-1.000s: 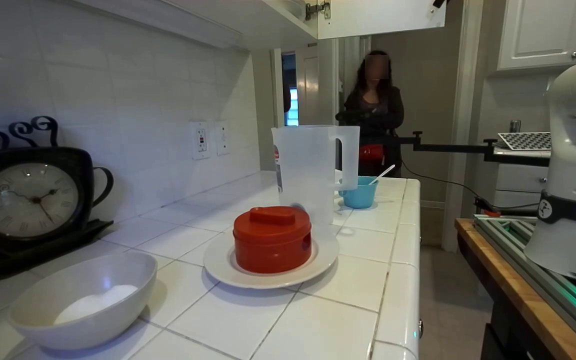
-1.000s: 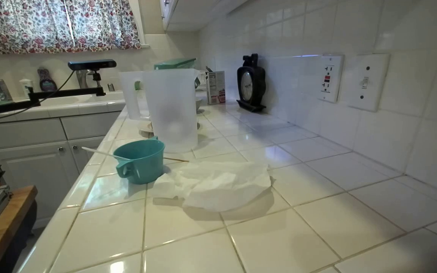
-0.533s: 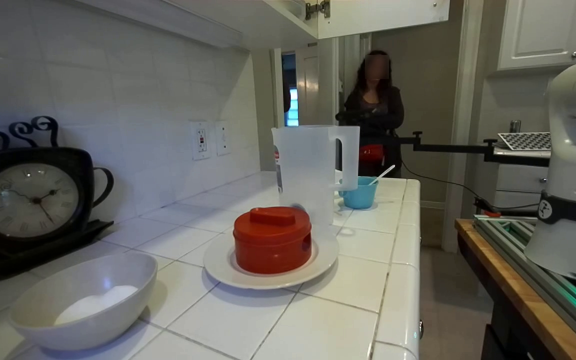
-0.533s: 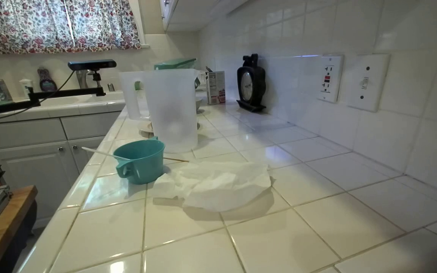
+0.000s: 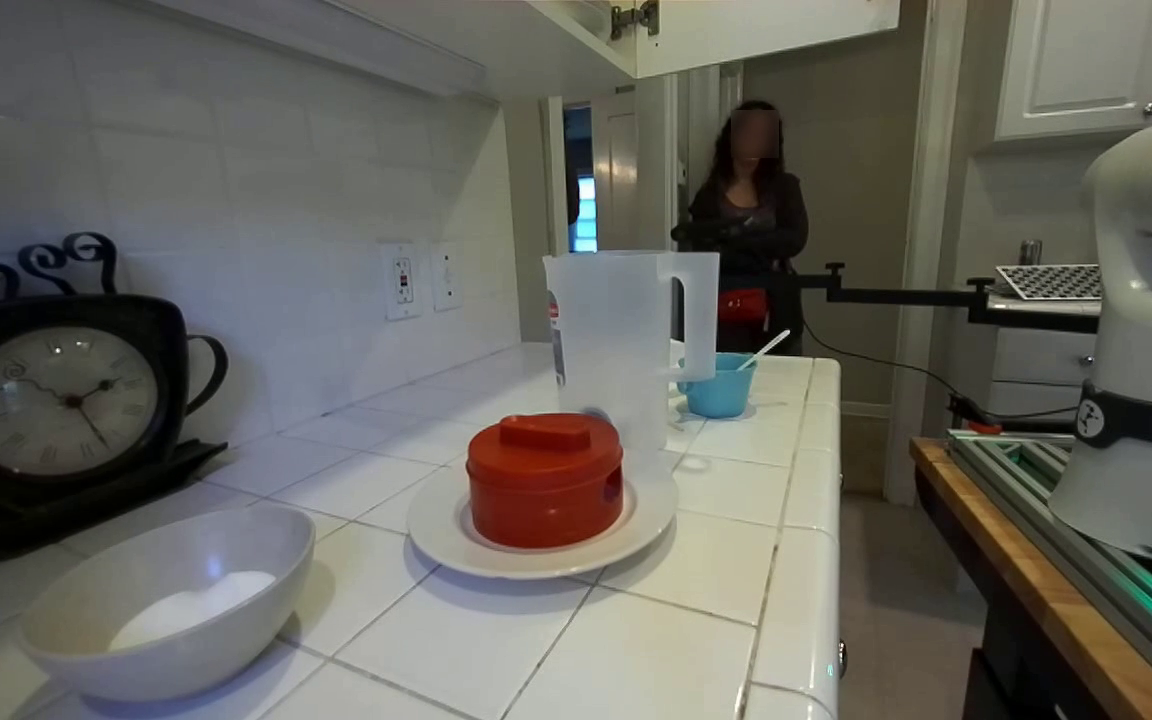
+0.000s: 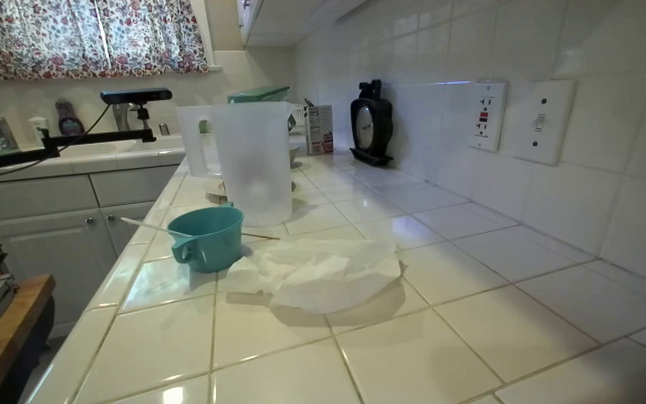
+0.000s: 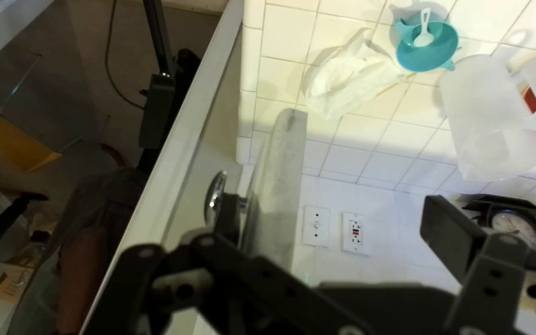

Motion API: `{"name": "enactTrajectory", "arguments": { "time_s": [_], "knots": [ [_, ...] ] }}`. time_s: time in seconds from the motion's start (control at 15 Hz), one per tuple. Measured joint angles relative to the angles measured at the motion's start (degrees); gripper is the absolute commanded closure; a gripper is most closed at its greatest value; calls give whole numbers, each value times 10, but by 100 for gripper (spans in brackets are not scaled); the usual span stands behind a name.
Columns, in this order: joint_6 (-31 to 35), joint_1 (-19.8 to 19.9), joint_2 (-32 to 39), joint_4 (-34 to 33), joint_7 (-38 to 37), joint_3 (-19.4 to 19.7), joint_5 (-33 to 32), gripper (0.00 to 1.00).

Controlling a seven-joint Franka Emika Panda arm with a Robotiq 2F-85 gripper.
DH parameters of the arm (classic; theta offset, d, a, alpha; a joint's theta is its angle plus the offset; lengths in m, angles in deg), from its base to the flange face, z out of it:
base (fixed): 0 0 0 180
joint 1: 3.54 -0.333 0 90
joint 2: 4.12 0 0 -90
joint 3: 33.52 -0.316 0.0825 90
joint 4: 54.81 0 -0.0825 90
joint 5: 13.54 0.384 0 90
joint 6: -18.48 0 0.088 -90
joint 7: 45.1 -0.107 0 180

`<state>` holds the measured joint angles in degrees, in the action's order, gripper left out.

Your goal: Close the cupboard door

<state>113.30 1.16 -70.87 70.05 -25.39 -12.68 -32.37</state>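
Along a tiled wall (image 5: 286, 200) a long surface (image 5: 676, 610) is laid, and a cloudy jug (image 5: 616, 340) is stood on it. The robot arm (image 5: 1151, 340) is set well apart from the jug, on the side away from the wall. The cupboard door (image 5: 766, 30) is hung open, high above the jug. In an exterior view its bottom edge is seen to slope more than a second ago, so it is judged that the door has been swung a bit toward shut; much of the turn is yet to be made. Its free end is pointed away from the wall, out past the jug. Its long way is judged to be up and down, but its top is cut off. In the wrist view the jaws are spread wide apart and nothing is clamped; the door's thin edge is shown between them. A plate (image 5: 426, 530) is set just beside the jug, with a red tub (image 5: 546, 490) on it. A blue cup (image 5: 719, 388) is set near the jug, on the side away from the plate. A shiny knob (image 7: 214, 197) is shown on the door, higher than the jug; whether it is touched cannot be told.
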Motion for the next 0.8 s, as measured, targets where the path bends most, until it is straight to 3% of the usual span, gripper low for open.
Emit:
{"name": "enactTrajectory", "arguments": {
  "time_s": [0.8],
  "knots": [
    [-15,-96,-10,-3,20,-17,71,0]
  ]
}}
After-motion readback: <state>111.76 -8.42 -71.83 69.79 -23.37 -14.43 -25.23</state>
